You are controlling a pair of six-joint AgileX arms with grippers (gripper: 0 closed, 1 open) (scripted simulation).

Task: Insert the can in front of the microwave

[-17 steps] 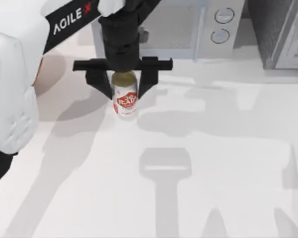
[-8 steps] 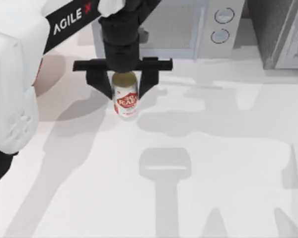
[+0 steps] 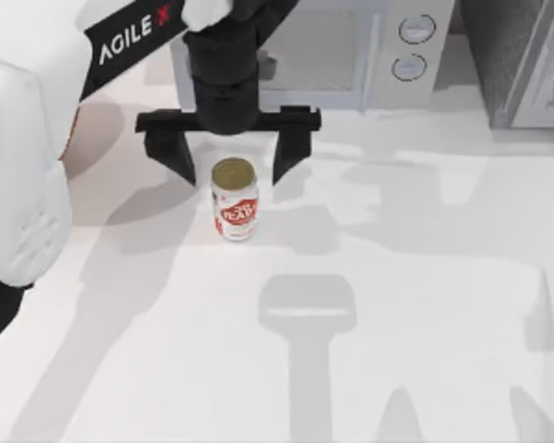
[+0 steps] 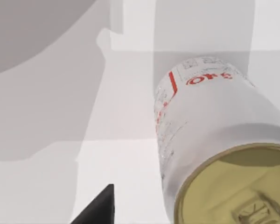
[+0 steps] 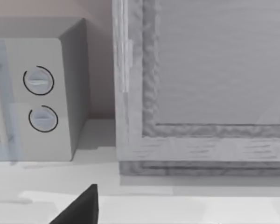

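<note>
The can [image 3: 234, 198] stands upright on the white table, white with a red label and a dull gold top, just in front of the microwave [image 3: 351, 46]. My left gripper [image 3: 231, 152] hangs above and slightly behind it, open, its black fingers [image 3: 291, 152] spread wide to either side and clear of the tin. The left wrist view looks down on the can [image 4: 210, 154] close up, with one dark fingertip [image 4: 98, 210] at the edge. The right wrist view faces the microwave [image 5: 37, 98] and its two knobs, with one dark fingertip [image 5: 79, 207] of the right gripper low in the picture.
A darker grey speckled appliance [image 3: 526, 65] stands at the back right beside the microwave; the right wrist view shows this appliance [image 5: 200, 84] too. The white bulk of my left arm [image 3: 18, 166] covers the table's left side. Arm shadows fall across the open tabletop [image 3: 397, 305] at the front.
The left gripper's fingers have spread apart and let go of the can. The can now stands free on the table, a little nearer the front.
</note>
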